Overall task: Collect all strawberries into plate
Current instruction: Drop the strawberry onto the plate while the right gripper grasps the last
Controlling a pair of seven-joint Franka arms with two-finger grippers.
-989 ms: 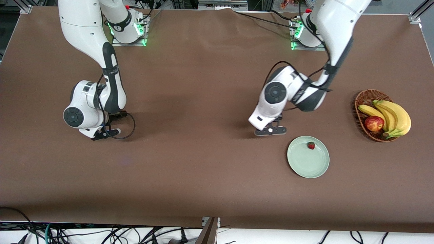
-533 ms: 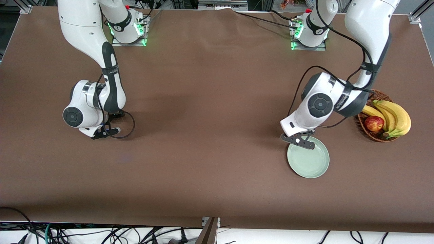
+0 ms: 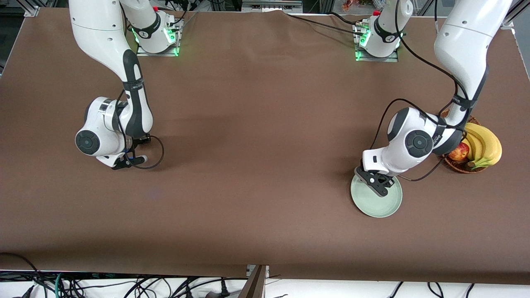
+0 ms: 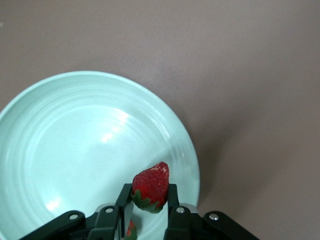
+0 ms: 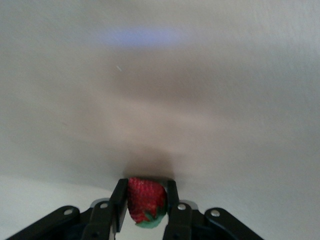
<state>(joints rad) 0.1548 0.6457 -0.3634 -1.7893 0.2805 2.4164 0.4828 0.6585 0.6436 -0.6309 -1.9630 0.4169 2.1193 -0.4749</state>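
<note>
The left gripper is gripping a strawberry over the plate; the right gripper is clamping another well away. Dropped near the rim, the berry may roll off.

left claw clamped; right claw clamped, low

Front view: the left gripper covers part of the plate, and the strawberry it grips cannot be seen there. The left arm's wrist hides most of the wicker basket and part of the apple. The right gripper sits under its own wrist; its berry is hidden too.

Left wrist view: a second strawberry shows only as a red sliver below the held strawberry, cut off by the fingers.

Right wrist view: the tabletop is blurred.
</note>
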